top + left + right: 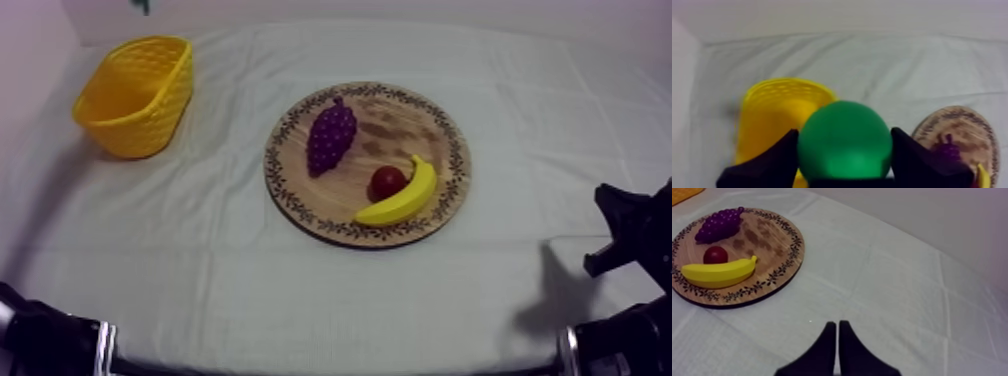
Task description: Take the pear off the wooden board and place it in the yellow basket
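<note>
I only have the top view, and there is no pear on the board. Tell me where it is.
Observer: The pear is in the left gripper, which is opening around it.
Operator: Say what lies ahead of it.
Observer: The yellow basket, right behind the pear in the left wrist view.
Operator: Now report the other arm.
Observer: The right gripper is shut on nothing, over the cloth beside the wooden board.

Dim, soft light; faint shadows on cloth (pixel 250 290)
</note>
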You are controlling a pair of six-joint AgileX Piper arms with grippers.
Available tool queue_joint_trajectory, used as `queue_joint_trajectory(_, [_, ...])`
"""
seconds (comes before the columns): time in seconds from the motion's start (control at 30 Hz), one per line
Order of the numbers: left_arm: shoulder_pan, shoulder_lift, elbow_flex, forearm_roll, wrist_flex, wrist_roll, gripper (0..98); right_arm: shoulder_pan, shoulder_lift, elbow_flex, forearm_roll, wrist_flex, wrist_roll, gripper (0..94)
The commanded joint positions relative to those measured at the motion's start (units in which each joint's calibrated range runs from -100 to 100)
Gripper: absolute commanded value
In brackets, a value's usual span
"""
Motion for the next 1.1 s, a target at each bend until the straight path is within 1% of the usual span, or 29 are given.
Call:
queue_joint_trajectory(0.0, [-3.65, 0.34, 5.87, -0.3, -0.94, -0.69, 69.5, -0.02, -0.01, -0.01, 0.0, 0.0, 0.0, 0.3])
queue_joint_trajectory(0.17, [-6.54, 3.91, 9.27, -1.01, -1.59, -2.17, 74.4, -0.02, -0.01, -0.01, 0.0, 0.0, 0.0, 0.3])
queue_joint_trajectory(0.33, [-7.48, 6.07, 12.95, -0.91, -3.71, -2.73, 82.0, -0.02, -0.01, -0.01, 0.0, 0.0, 0.0, 0.3])
queue_joint_trajectory(0.4, [-7.21, 4.95, 15.49, -0.93, -5.04, -2.18, 82.4, -0.02, -0.01, -0.01, 0.0, 0.0, 0.0, 0.3])
queue_joint_trajectory(0.5, [-6.42, 1.64, 19.52, -1.05, -7.68, -0.92, 78.5, -0.02, -0.01, -0.01, 0.0, 0.0, 0.0, 0.3])
queue_joint_trajectory(0.6, [-5.69, -3.52, 22.97, -0.95, -9.97, 0.0, 70.4, -0.02, -0.01, -0.01, 0.0, 0.0, 0.0, 0.3])
queue_joint_trajectory(0.7, [-5.42, -11.58, 27.82, -0.83, -13.03, 0.87, 59.6, -0.02, -0.01, -0.01, 0.0, 0.0, 0.0, 0.3])
queue_joint_trajectory(0.83, [-6.23, -24.33, 35.97, -0.52, -17.88, 0.99, 39.4, -0.02, -0.01, -0.01, 0.0, 0.0, 0.02, 0.3])
queue_joint_trajectory(0.97, [-7.65, -37.32, 46.89, 0.45, -24.85, 0.28, 16.0, -0.02, -0.01, -0.01, 0.0, 0.0, 0.01, 0.3])
queue_joint_trajectory(1.07, [-8.46, -46.49, 55.47, 0.87, -29.7, -0.28, 6.6, -0.02, -0.01, -0.01, 0.0, 0.0, 0.03, 0.3])
